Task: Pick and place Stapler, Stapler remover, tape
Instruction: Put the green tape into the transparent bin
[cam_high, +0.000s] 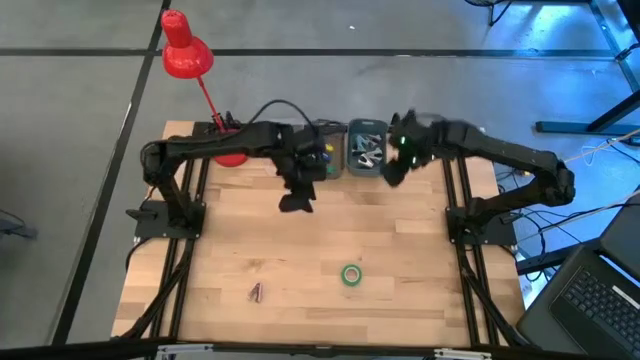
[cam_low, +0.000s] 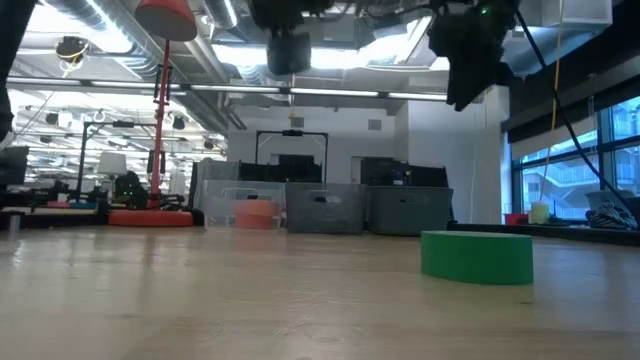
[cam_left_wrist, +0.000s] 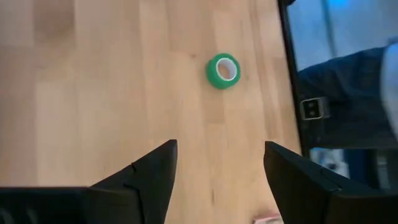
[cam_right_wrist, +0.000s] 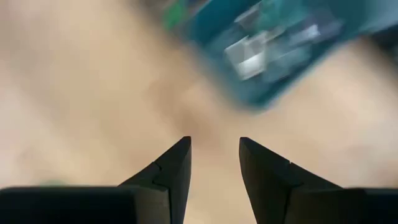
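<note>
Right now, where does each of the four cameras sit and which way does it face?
High view: overhead, straight down on the wooden table; both dark arms show.
Low view: table height, level into the room; grippers hang from above.
Left wrist view: on the left arm, down past the open left gripper at the green ring-shaped tape roll.
Right wrist view: on the right arm, past the open right gripper at a blurred bin.
Shared: high, low and left wrist views show the green roll.

red lamp (cam_high: 186, 55), wooden table (cam_high: 400, 290), laptop (cam_high: 598, 300)
</note>
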